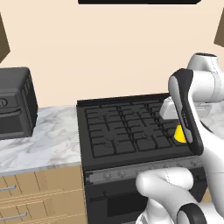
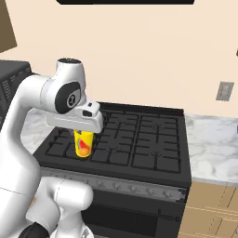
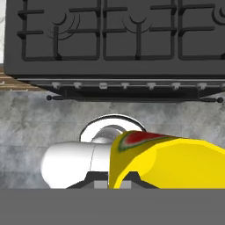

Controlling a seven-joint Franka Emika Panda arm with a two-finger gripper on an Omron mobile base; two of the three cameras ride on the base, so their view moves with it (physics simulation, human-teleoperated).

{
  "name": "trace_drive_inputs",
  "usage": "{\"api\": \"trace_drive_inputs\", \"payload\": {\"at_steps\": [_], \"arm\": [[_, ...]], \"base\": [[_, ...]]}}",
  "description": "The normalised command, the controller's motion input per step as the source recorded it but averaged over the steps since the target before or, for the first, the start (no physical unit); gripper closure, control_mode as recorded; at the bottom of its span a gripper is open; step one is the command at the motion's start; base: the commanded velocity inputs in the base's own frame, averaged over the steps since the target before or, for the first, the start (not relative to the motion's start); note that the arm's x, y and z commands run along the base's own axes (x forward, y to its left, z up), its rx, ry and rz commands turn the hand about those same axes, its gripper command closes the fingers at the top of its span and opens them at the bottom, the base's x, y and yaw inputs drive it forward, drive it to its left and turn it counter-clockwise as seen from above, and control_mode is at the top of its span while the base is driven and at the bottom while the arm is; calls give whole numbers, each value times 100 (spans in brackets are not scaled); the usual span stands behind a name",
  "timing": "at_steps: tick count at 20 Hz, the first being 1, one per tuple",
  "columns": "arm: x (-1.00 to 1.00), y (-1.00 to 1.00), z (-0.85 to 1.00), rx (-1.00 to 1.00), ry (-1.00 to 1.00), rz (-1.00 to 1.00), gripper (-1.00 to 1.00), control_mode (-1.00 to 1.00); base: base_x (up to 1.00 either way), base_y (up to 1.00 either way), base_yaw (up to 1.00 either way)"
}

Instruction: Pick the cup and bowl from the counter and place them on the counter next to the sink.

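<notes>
From the left, the cup peeks yellow past the arm above the stove; from the right it hangs under the gripper — jaws closed on it for carrying; the hand view shows it close.

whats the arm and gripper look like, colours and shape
A glossy white arm of rounded tubular links with dark grey, almost black, joint bands and end caps; one round cap carries a small pale mark. The hand is a white boxy block, and the gripper ends in two small dark finger tips. No cables show.
</notes>
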Motion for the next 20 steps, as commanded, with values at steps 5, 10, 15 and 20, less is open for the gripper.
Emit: {"api": "trace_drive_inputs", "payload": {"at_steps": [5,10,15,20], "arm": [[0,0,0,0,0,0,100,100],[0,0,0,0,0,0,100,100],[0,0,0,0,0,0,100,100],[0,0,0,0,0,0,100,100]], "base": [[-88,1,-8],[-100,0,-16],[-33,1,-3],[15,-13,-40]]}}
